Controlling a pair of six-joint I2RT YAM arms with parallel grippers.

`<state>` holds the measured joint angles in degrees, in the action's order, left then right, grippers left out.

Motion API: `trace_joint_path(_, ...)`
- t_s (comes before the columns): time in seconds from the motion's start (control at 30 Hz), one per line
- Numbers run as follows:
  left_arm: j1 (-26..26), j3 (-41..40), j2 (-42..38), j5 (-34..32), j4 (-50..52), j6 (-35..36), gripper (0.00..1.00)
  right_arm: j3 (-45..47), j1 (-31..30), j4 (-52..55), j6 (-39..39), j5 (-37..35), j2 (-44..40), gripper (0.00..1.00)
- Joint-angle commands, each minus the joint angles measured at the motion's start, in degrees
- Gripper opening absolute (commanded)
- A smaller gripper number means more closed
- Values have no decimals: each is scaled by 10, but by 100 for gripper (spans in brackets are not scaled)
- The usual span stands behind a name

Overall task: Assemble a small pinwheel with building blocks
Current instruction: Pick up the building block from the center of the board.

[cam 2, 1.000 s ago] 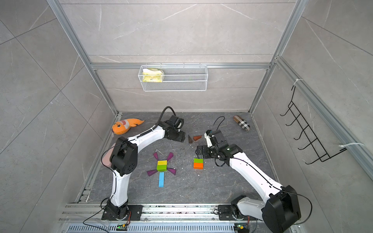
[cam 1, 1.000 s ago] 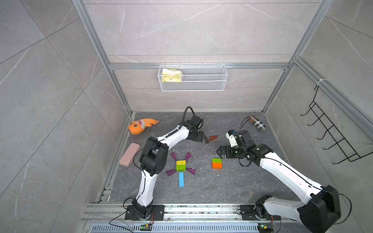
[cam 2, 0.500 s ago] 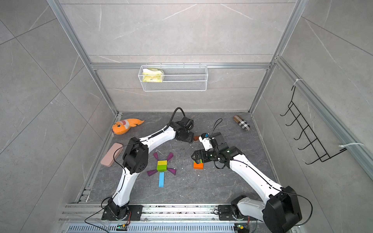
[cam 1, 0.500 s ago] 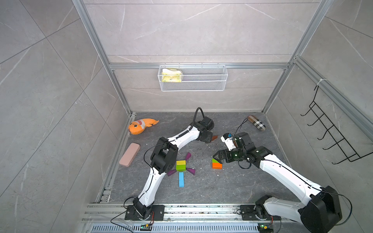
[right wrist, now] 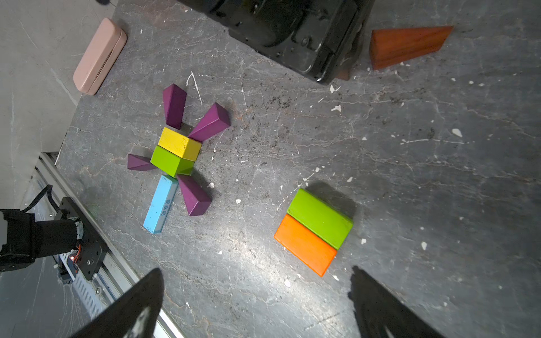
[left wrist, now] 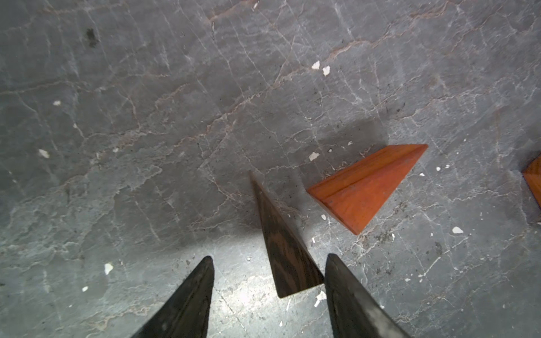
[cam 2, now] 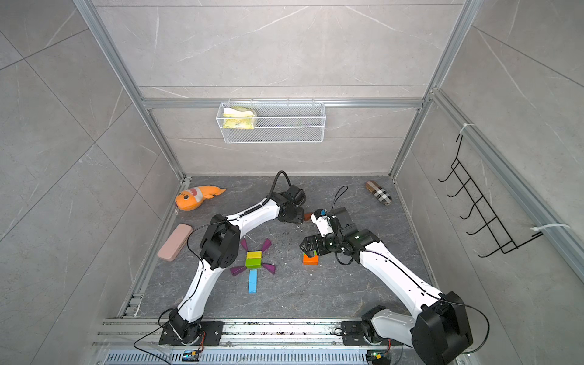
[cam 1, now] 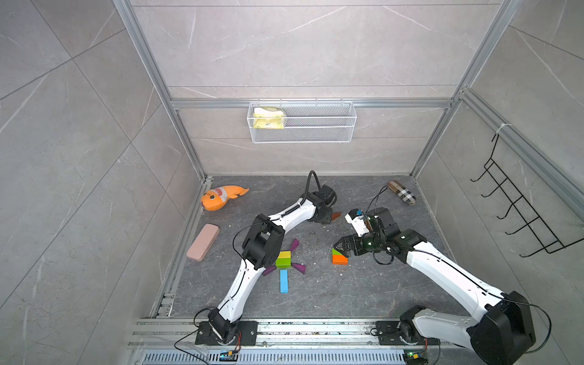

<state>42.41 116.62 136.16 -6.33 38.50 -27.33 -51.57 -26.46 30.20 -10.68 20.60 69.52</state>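
— Four purple wedges [right wrist: 210, 123] fan out from a yellow brick [right wrist: 179, 144] and a green brick [right wrist: 171, 161], and a blue bar [right wrist: 161, 204] runs from them toward the near edge. Is that pinwheel [cam 2: 253, 259] finished?

— It looks so to me. It lies left of centre, with every piece flat on the floor [right wrist: 409, 175].

— And to its right?

— A second green brick [right wrist: 320, 218] and an orange brick [right wrist: 304, 244] lie side by side, touching. I take that pair for the start of another wheel, with no blades yet.

— Where are the blades?

— In the far middle: a dark wedge [left wrist: 285, 243] and an orange wedge [left wrist: 366, 187], just apart.

— Is either held?

— Not yet. The left gripper [left wrist: 269, 256] straddles the dark wedge with its jaws apart. One finger is just beside the wedge and the other is well clear. The right gripper [right wrist: 256, 268] hangs over the pair, jaws wide and empty.

— So what's left?

— By my guess, most of the second wheel: gripping the dark wedge, carrying both wedges to the pair, and adding a stem. Only one bar shows.
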Motion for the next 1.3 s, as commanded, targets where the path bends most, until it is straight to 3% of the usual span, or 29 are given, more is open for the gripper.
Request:
trace_joint_path(0.0,3,32,12,-23,17,-18,61,6,4,15,12,11,2,100)
trace_joint_path(0.5,3,42,28,-33,36,-9,51,9,9,16,12,16,8,100)
trace_joint_path(1.27,3,35,25,-11,44,73,35,14,12,18,4,11,1,100)
